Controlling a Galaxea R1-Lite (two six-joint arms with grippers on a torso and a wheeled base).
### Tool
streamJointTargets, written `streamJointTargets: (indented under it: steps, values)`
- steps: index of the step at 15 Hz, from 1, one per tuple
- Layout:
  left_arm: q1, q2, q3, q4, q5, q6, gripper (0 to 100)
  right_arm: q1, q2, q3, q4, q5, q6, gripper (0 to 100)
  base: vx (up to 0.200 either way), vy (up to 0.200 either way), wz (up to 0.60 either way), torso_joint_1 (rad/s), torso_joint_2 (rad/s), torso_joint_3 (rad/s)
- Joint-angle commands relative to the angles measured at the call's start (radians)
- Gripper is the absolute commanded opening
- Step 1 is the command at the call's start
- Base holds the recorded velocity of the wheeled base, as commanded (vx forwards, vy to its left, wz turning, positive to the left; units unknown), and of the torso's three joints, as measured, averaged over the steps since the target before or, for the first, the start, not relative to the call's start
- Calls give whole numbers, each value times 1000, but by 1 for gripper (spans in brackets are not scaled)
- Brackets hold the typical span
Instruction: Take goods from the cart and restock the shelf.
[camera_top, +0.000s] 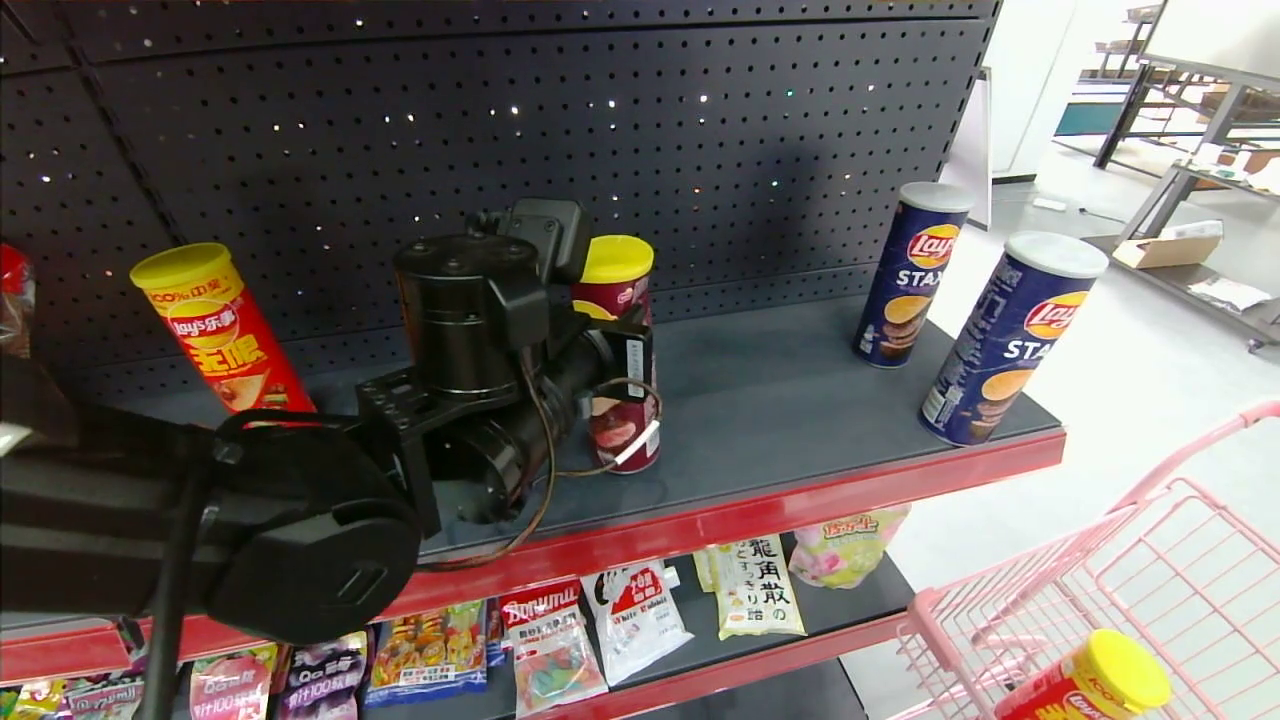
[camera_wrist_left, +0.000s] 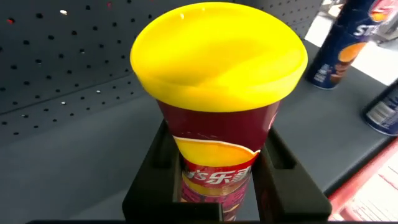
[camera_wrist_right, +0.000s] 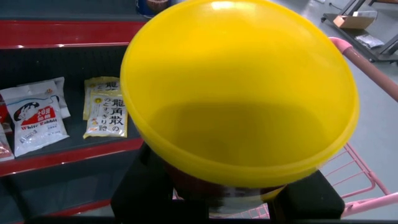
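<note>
Maroon with a yellow lid, one can (camera_top: 620, 345) stands upright about midway along the grey shelf (camera_top: 780, 420), its base down at the board. The left gripper (camera_top: 628, 400) is clamped on it, with a black finger (camera_wrist_left: 155, 180) pressed against each side of the body just below the lid. The left arm comes in from the shelf's left end and hides the can's near-left side.

A second yellow-lidded can, the cart can (camera_top: 1090, 685), is held tilted over the near side of the pink cart (camera_top: 920, 612), which stands below and to the right of the shelf. The right gripper (camera_wrist_right: 224, 199) grips this one too, its fingers (camera_wrist_right: 143, 186) close against either side under the wide lid.

On the same shelf a red can (camera_top: 220, 330) with a yellow lid stands near the dark pegboard (camera_top: 400, 120), well to the left of the maroon one. Two blue cans (camera_top: 912, 275) with pale lids stand at the right end, one near the back and the other (camera_top: 1010, 340) close to the red front edge.

Flat snack bags (camera_top: 640, 620) lie in a row on the lower shelf beneath.
</note>
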Motion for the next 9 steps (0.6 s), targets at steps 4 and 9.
streamJointTargets:
  steps: [4,9]
  values:
    - [-15,17,1,-1,74,-8,0,0,-1,0,1,0,-1,0,0,0,0,0,0,0]
    - [-53,11,6,0,93,-51,0,0,-1,9,0,-1,-1,0,0,0,0,0,0,0]
